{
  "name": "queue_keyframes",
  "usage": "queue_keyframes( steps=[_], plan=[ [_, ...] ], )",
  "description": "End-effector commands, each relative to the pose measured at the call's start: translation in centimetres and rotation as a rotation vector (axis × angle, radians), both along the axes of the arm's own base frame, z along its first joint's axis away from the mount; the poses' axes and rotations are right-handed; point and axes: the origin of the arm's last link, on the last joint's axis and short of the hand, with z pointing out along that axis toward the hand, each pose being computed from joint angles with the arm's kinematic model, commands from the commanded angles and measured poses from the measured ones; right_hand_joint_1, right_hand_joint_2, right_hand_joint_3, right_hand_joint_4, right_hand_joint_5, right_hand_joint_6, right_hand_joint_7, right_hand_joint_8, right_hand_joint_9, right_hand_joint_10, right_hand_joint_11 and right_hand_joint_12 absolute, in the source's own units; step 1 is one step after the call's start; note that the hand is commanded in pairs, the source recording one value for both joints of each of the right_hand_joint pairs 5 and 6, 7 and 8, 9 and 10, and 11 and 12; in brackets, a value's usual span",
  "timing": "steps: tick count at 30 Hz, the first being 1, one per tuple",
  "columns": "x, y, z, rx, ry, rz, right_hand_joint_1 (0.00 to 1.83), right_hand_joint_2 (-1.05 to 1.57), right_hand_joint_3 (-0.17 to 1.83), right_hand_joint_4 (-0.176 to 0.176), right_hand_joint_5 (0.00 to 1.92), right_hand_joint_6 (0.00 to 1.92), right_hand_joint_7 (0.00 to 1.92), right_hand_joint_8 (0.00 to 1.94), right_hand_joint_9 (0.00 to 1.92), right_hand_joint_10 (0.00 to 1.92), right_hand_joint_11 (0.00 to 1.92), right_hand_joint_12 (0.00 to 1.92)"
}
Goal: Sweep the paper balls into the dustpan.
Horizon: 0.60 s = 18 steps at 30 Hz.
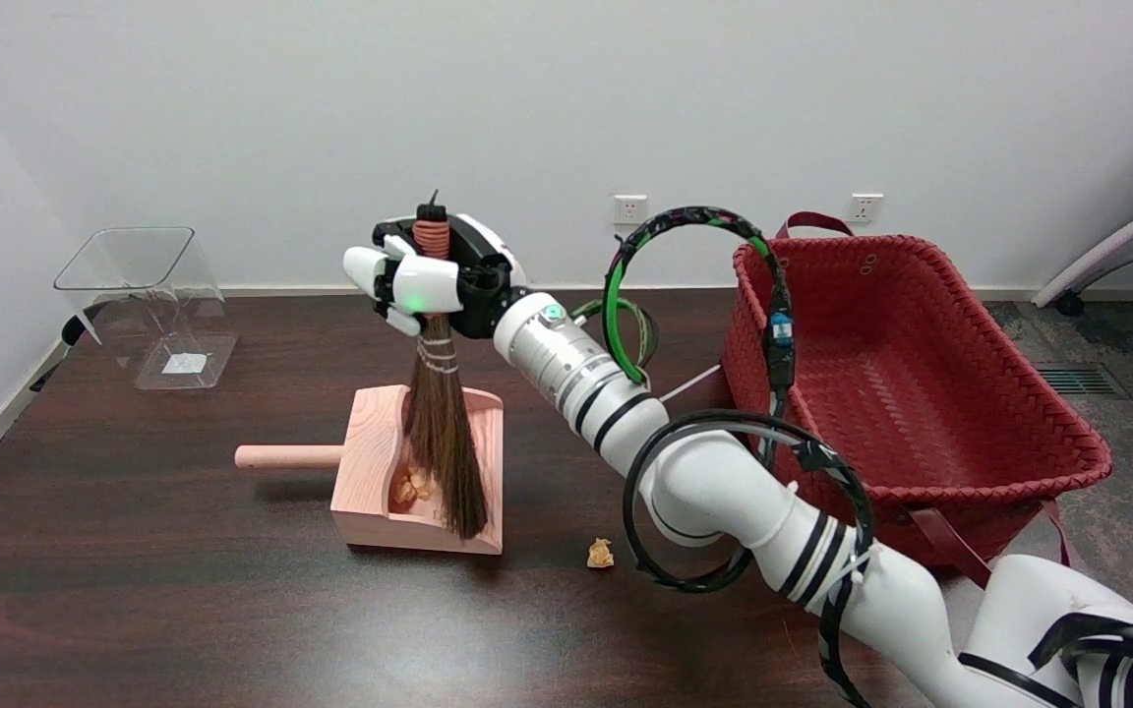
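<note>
1 paper ball (pixel 600 554) outside dustpan (pixel 370 472)

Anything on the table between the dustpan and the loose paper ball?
Nothing: the head view shows bare dark tabletop between the dustpan and the paper ball.

Red woven basket (pixel 921 374), pale pink wooden dustpan (pixel 370 492), brown-bristled broom (pixel 444 442).
</note>
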Motion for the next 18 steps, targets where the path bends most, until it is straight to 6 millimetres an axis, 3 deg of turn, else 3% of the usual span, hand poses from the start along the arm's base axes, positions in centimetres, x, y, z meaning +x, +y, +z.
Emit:
queue_keyframes(
  steps=[1, 7, 13, 18],
  plan=[
    [4.4, -2.4, 4.4, -0.259, 0.480, 0.288, 1.39, 0.90, 0.79, 0.000, 1.92, 1.92, 1.92, 1.92, 1.92, 1.92, 1.92, 1.92],
    [4.5, -3.0, 7.0, -0.366, 0.728, 0.325, 1.37, 0.99, 0.72, 0.000, 1.92, 1.92, 1.92, 1.92, 1.92, 1.92, 1.92, 1.92],
    [1.7, -1.7, 8.8, -0.428, 0.816, 0.259, 1.36, 1.05, 0.66, 0.000, 1.92, 1.92, 1.92, 1.92, 1.92, 1.92, 1.92, 1.92],
    [-0.2, -0.6, 9.0, -0.441, 0.830, 0.195, 1.34, 1.11, 0.59, 0.000, 1.92, 1.92, 1.92, 1.92, 1.92, 1.92, 1.92, 1.92]
  ],
)
